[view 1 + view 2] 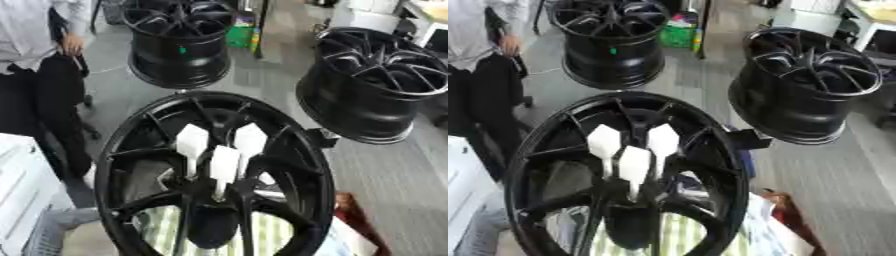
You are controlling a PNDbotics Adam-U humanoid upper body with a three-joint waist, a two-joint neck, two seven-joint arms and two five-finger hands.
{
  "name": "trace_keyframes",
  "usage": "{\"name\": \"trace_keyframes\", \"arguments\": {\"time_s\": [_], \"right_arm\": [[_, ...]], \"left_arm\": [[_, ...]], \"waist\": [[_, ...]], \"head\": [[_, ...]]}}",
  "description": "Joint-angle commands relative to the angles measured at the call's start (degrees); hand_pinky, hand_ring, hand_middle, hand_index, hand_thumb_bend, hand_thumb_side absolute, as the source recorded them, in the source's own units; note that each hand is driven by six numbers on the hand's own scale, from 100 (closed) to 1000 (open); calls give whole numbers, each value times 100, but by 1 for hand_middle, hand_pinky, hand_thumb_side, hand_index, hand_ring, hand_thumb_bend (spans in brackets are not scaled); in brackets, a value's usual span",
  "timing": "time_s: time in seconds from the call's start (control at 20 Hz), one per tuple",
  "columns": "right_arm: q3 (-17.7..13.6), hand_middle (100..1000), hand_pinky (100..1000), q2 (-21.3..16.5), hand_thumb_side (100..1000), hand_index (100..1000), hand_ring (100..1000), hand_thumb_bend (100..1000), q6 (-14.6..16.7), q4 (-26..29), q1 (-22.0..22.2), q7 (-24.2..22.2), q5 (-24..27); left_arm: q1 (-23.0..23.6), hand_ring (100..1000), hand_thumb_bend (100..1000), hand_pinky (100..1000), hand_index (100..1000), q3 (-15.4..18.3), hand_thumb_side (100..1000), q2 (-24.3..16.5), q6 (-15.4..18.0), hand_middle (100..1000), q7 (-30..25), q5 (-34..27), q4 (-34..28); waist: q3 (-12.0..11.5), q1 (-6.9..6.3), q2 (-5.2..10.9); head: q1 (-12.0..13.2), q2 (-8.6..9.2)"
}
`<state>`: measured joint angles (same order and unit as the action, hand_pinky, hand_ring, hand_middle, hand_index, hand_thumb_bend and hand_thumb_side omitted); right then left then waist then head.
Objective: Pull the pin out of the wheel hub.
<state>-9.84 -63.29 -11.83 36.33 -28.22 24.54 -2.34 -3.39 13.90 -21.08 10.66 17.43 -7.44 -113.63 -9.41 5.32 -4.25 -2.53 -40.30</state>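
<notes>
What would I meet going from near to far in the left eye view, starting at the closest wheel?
Nearest is the big black wheel with three white pins standing in its hub, then the black wheel at the right, then the farthest black wheel at top centre. No robot hand shows.

three white pins in black wheel hub
</notes>
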Motion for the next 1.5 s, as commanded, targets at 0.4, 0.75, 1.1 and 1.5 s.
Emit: {"name": "trace_keyframes", "arguments": {"time_s": [0.4,0.75,1.1,1.5], "right_arm": [[206,848,821,-306,353,862,870,109,652,-1025,-31,-926,-899],[102,842,817,-351,347,862,866,100,634,-978,-53,-1036,-1021],[77,838,814,-388,348,860,864,100,624,-942,-48,-962,-906],[94,856,832,-398,100,864,884,313,651,-944,-30,-1044,-873]], "left_arm": [[-80,855,304,849,846,-30,517,-92,1,637,-77,-27,-96],[-71,855,305,850,846,-32,516,-99,-4,637,-76,0,-96],[-76,856,305,850,846,-35,515,-100,-1,638,-78,0,-96],[-78,856,305,851,846,-42,514,-94,-4,638,-92,-7,-96]], "waist": [[-30,-10,6],[-1,-16,35],[15,-21,49],[14,-17,55]], "head": [[4,-40],[34,-55],[59,-59],[64,-53]]}}
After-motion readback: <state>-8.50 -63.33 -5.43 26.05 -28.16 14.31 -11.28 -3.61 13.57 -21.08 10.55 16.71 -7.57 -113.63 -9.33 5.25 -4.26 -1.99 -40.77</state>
